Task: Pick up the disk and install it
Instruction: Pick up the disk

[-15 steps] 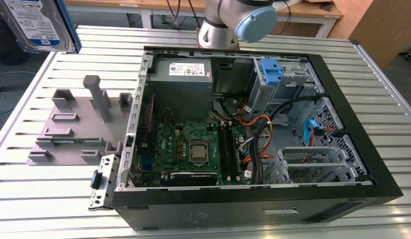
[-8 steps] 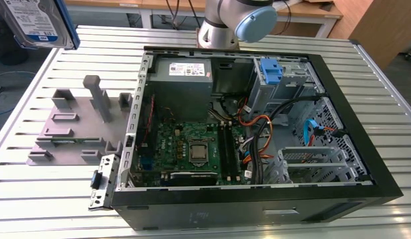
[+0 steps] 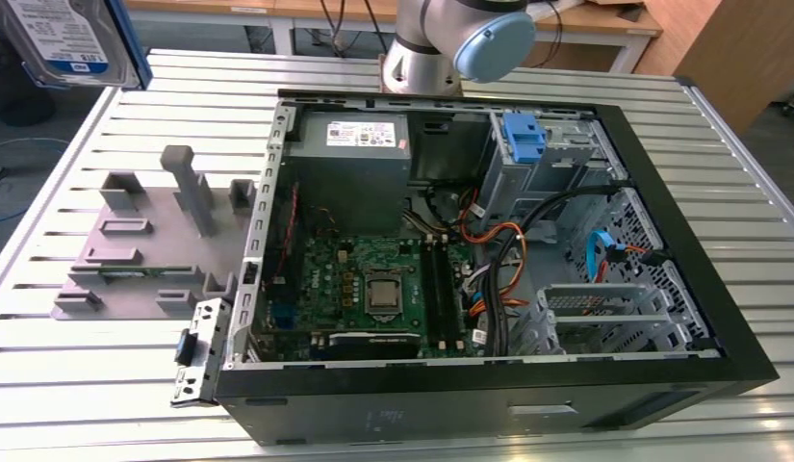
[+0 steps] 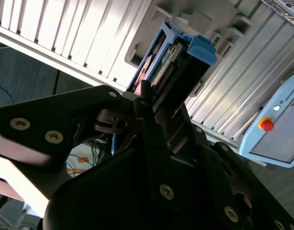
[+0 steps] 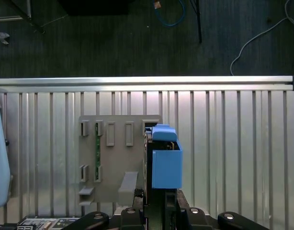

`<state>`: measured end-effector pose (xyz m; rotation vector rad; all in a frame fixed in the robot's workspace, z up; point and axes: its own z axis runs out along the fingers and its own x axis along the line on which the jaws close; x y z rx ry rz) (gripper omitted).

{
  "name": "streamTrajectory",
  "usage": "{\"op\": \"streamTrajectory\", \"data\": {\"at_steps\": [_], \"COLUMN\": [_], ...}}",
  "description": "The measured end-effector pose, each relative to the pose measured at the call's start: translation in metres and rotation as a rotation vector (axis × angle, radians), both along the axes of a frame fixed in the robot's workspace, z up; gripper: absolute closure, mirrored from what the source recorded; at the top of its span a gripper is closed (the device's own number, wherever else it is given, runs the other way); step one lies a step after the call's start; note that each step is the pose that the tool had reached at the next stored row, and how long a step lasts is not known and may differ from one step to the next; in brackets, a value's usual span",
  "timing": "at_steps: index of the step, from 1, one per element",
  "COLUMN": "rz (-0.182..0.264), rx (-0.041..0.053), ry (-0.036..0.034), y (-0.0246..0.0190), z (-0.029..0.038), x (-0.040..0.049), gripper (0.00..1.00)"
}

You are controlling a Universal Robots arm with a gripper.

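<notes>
The disk hangs high at the exterior view's upper left, well above the table, its silver face with a white-and-blue label turned outward and a blue carrier bracket along its edge. In the first wrist view the disk stands edge-on, blue bracket outward, held by my gripper over the grey fixture. In the second wrist view the gripper is shut on the disk, whose connector end and blue bracket stick out beyond the black fingers.
A grey holder fixture with upright slots lies on the slatted metal table. To its right is the open computer case, with a power supply, a blue bracket in the drive bay and loose cables. A teach pendant hangs beside the table.
</notes>
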<state>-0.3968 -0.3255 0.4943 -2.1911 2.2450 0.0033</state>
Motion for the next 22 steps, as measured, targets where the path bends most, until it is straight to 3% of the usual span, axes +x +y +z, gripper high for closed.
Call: {"op": "streamTrajectory", "data": {"at_steps": [22], "rz": [0.0], "rx": [0.0001], "ry": [-0.0001], "y": [0.0], "z": [0.0049], "x": [0.0013], "gripper": [0.65]}}
